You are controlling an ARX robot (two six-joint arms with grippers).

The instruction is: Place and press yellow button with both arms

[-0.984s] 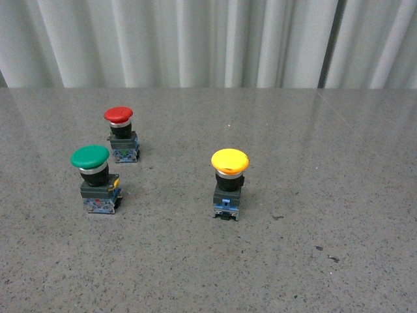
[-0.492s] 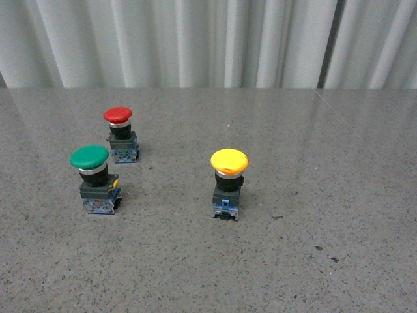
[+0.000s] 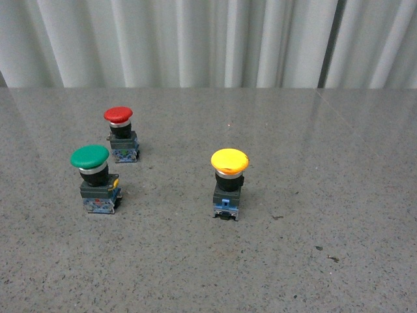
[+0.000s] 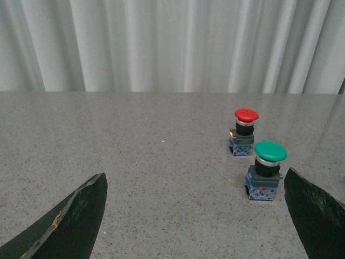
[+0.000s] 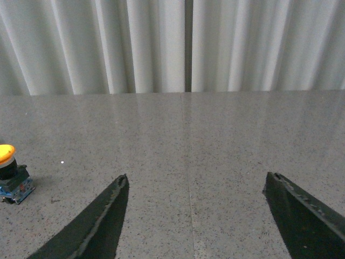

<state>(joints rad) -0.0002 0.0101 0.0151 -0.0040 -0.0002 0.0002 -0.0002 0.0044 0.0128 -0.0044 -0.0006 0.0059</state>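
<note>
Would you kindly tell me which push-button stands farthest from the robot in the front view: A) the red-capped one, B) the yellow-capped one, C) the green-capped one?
A: the red-capped push-button stands nearer the curtain than the green-capped and yellow-capped ones.

Left pincer (image 4: 197, 216), right pincer (image 5: 197, 216): spread wide, empty.

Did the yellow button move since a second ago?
No. The yellow button stands upright in the same spot on the table, the same way off from the green button and the red button.
</note>
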